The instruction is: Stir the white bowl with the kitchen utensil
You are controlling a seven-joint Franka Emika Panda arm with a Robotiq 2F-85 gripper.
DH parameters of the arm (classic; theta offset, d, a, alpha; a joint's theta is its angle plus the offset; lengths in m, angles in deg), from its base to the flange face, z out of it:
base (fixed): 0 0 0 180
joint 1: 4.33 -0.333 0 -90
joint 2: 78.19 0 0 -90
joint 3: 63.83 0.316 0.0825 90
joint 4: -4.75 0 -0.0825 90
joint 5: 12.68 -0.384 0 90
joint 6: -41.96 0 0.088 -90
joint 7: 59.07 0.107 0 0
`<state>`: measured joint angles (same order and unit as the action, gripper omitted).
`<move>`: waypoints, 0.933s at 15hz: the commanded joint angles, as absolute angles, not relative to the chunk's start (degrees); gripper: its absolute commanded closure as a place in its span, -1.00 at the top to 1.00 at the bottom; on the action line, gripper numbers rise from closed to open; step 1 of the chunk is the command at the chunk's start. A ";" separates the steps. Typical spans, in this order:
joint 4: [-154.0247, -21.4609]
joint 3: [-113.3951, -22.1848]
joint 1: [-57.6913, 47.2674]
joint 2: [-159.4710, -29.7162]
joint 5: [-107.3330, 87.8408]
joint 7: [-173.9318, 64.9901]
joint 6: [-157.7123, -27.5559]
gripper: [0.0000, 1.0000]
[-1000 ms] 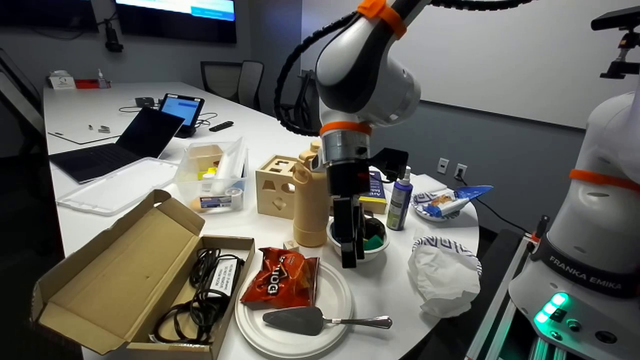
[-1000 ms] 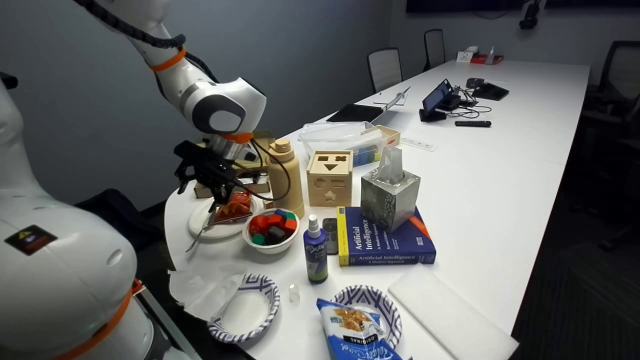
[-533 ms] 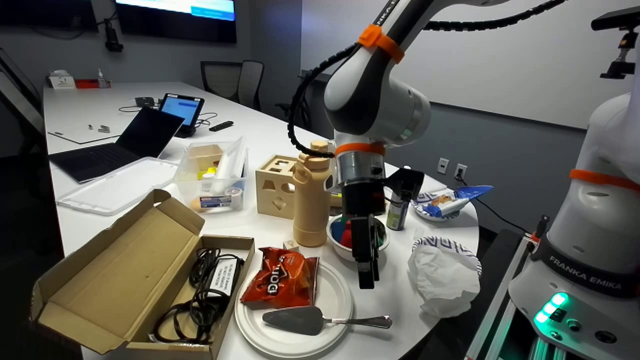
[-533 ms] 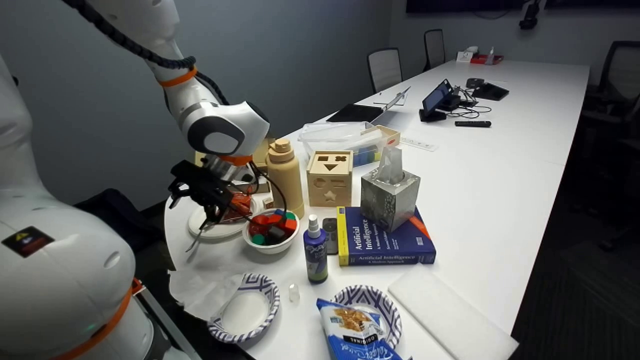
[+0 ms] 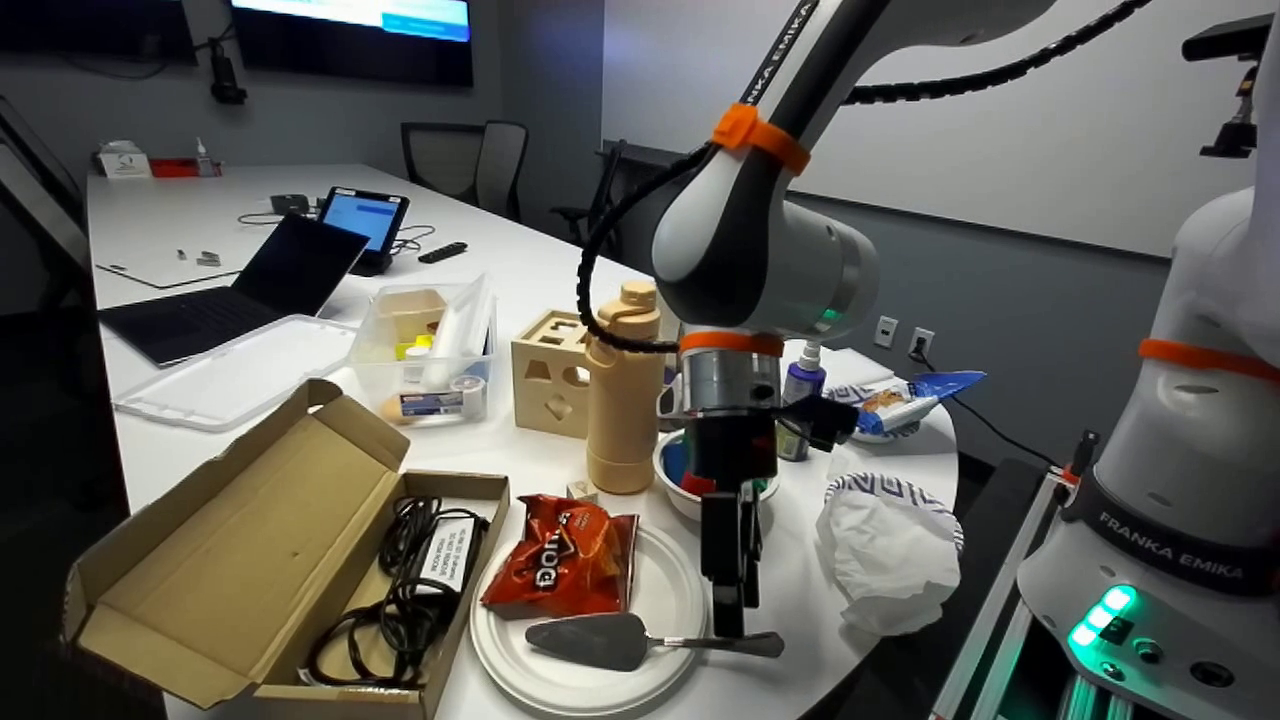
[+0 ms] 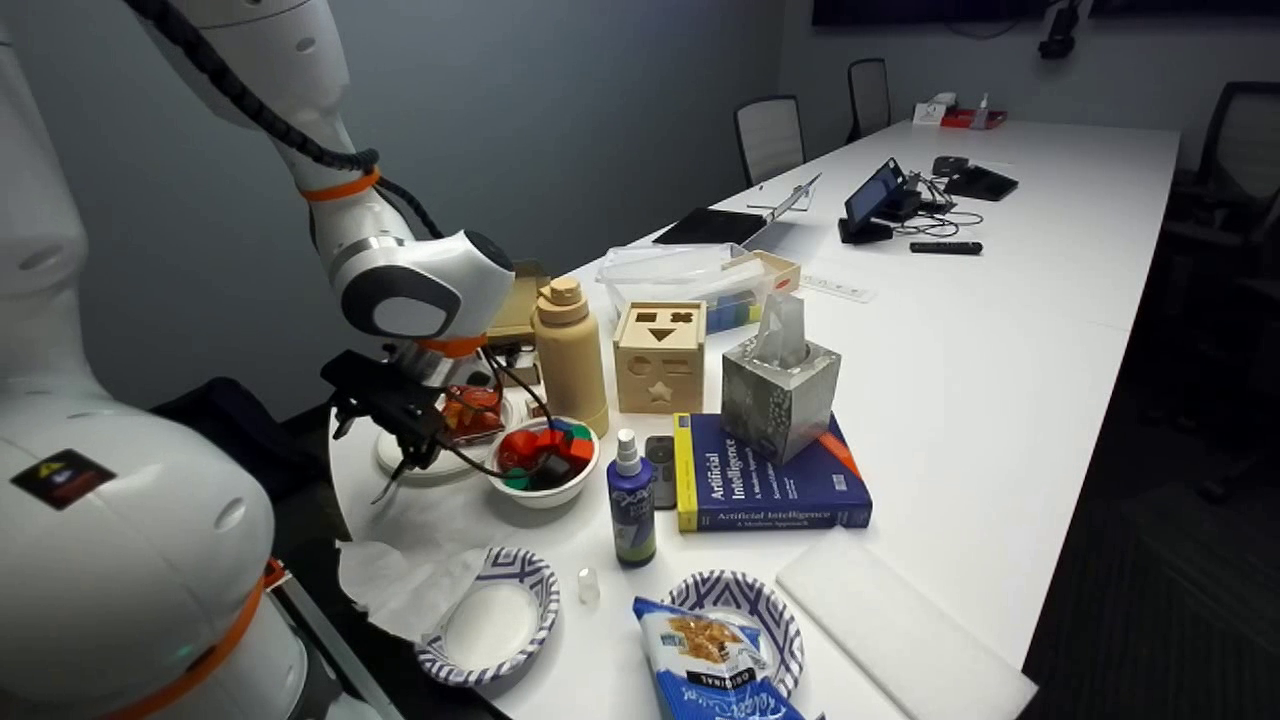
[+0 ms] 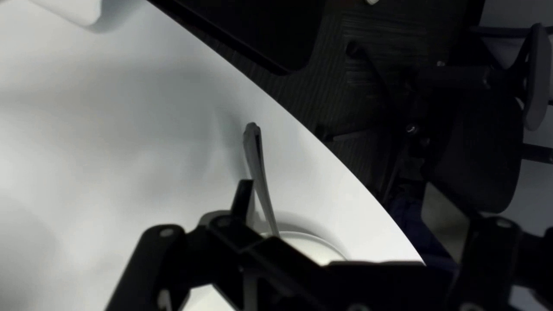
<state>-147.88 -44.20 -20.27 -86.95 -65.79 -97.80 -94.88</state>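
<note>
The kitchen utensil (image 5: 590, 640) lies on the white plate (image 5: 665, 570), its handle sticking out past the rim. Its handle also shows in the wrist view (image 7: 259, 172) and in an exterior view (image 6: 386, 487). My gripper (image 5: 737, 605) is open, fingers pointing down at the handle; it also shows in an exterior view (image 6: 385, 448). In the wrist view (image 7: 341, 207) the handle runs just inside the left finger. I cannot tell if they touch. The white bowl (image 6: 545, 497) with red, green and dark pieces stands behind the gripper, partly hidden by it in an exterior view (image 5: 675, 490).
A red chip bag (image 5: 560, 560) lies on the plate beside the utensil. A tan bottle (image 5: 622, 410) and a purple spray bottle (image 6: 632, 505) stand near the bowl. A cardboard box (image 5: 480, 490) with cables lies beside the plate. A patterned paper bowl (image 6: 545, 600) holds white paper. The table edge curves close by.
My gripper has moved down, from in front of the white bowl to the utensil's handle. It stays open. The utensil, plate and bowl have not moved.
</note>
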 commanded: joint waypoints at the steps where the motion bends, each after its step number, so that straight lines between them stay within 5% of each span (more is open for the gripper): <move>1: -148.55 -43.42 -20.56 -89.45 -69.99 -100.90 -100.54 1.00; 14: -149.06 -43.44 -18.87 -93.94 -79.97 -113.80 -100.23 1.00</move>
<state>-148.41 -43.79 -19.36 -94.36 -77.15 -109.77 -100.71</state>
